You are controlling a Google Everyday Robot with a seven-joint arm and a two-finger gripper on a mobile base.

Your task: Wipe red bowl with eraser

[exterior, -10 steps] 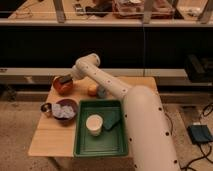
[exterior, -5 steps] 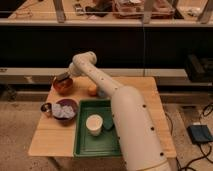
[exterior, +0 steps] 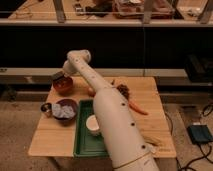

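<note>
Camera view looks down on a wooden table with the white arm reaching from the near right up and over to the far left corner. At the arm's end the gripper sits just above the far rim of the red bowl, and the eraser shows there as a small dark block with a lighter grey face; it appears to be clasped in the gripper, though the fingers themselves are too indistinct to make out. Whether the eraser touches the bowl's rim cannot be told. The red bowl stands at the far left of the table, its darker inside visible. Near of it, on the left side, sits a purple bowl with a pale cloth in it, and a small metal cup stands just to its left. A green tray lies near the table's middle, partly under the arm, with a white cup in it. An orange fruit rests beside the arm, right of the red bowl. Farther right lie a dark clump and a carrot, the carrot nearer and angled toward the right edge. Right of the table a blue-grey pedal box rests on the speckled floor.
</note>
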